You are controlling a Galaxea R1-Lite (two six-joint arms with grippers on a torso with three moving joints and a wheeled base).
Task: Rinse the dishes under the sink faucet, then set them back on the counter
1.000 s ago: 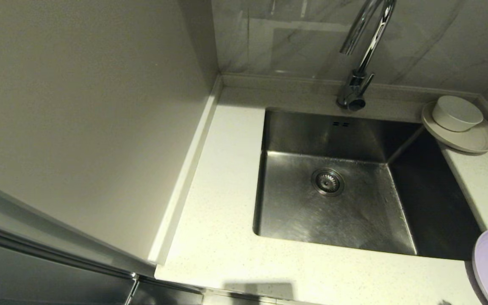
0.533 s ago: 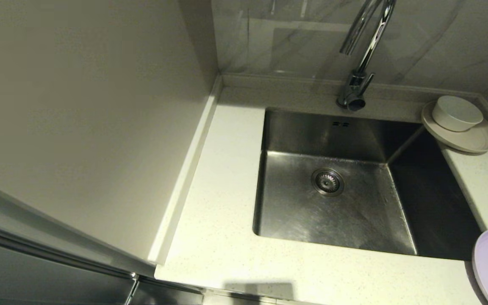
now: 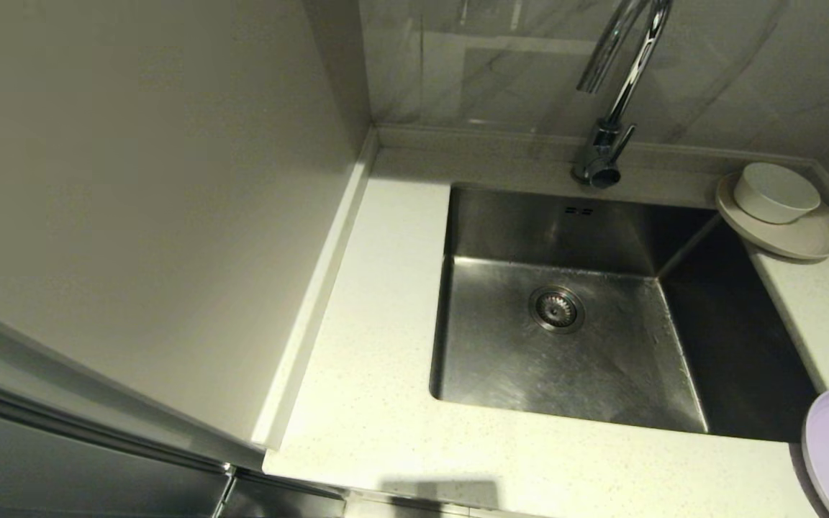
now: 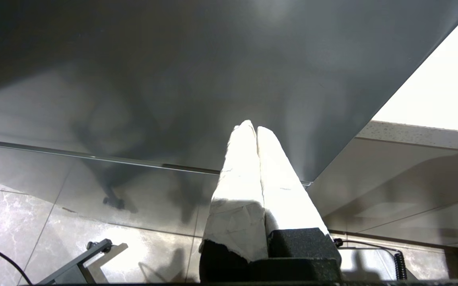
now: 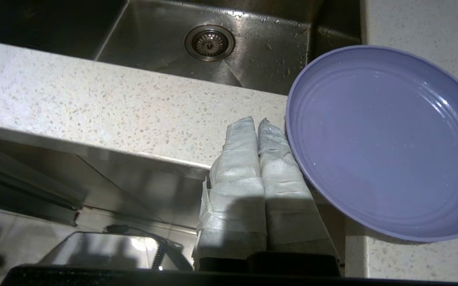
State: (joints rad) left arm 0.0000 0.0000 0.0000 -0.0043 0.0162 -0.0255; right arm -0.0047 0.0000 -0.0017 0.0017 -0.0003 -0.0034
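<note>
Right wrist view puts the right pincer [image 5: 255, 121] low at the front edge of the counter [image 5: 94, 103], its two taped fingers pressed flat together and holding nothing. Just beside it, on its outer side, the lilac plate [image 5: 384, 143] lies on the counter with its rim close against one finger [image 5: 276, 159]; whether they touch I cannot tell. Beyond the fingertips, past the counter strip, the sink [image 5: 253, 59] opens with its grated drain [image 5: 209, 42]. Far ahead of this pincer, at the sink's back corner, the white bowl [image 3: 776, 191] sits on the beige plate [image 3: 814, 237], with the gooseneck faucet [image 3: 605, 155] rising behind the basin. No water can be seen running, and all three dishes rest on the counter.

The left pincer [image 4: 256, 129] hangs below counter level in front of a dark cabinet face, also closed on nothing and apparently parked.

Risks, as I judge them: the lilac plate seems to overhang the sink's edge, so a sideways brush from the closed fingers could tip it into the basin or push it off the counter. Rising with the fingers shut could catch the counter's front lip. A thin smooth rim, possibly wet, may slip from a shallow pinch
</note>
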